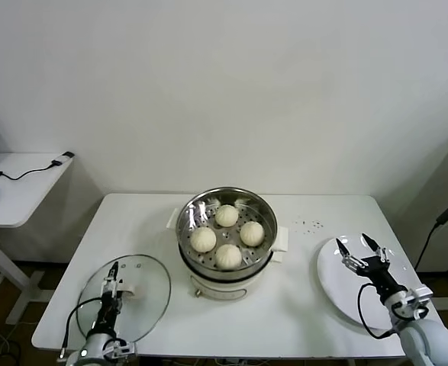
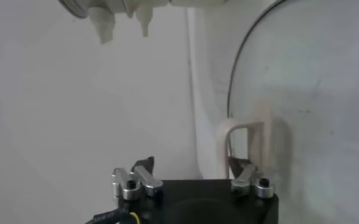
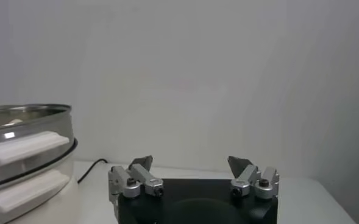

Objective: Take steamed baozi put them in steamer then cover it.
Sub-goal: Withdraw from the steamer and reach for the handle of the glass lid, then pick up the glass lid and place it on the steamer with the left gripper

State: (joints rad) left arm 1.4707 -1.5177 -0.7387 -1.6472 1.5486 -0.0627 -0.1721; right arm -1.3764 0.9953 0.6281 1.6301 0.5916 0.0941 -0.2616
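Note:
The steamer (image 1: 263, 207) stands in the middle of the table, uncovered, with four baozi on its perforated tray: one at the back (image 1: 227, 216), one on the right (image 1: 252, 232), one on the left (image 1: 203, 239), one at the front (image 1: 228, 255). The glass cover (image 1: 151, 301) lies flat on the table at the front left. My left gripper (image 1: 113, 273) is open just above it, beside its white handle (image 1: 129, 289). In the left wrist view the handle (image 2: 243, 143) stands just ahead of one finger of the open gripper (image 2: 193, 164). My right gripper (image 1: 359, 248) is open and empty above the plate.
A flat white plate (image 1: 336, 293) lies at the table's front right, empty. A side desk (image 1: 17, 191) with a cable and a blue mouse stands to the left. The steamer's side handle (image 3: 24, 149) shows in the right wrist view, beside the right gripper (image 3: 190, 163).

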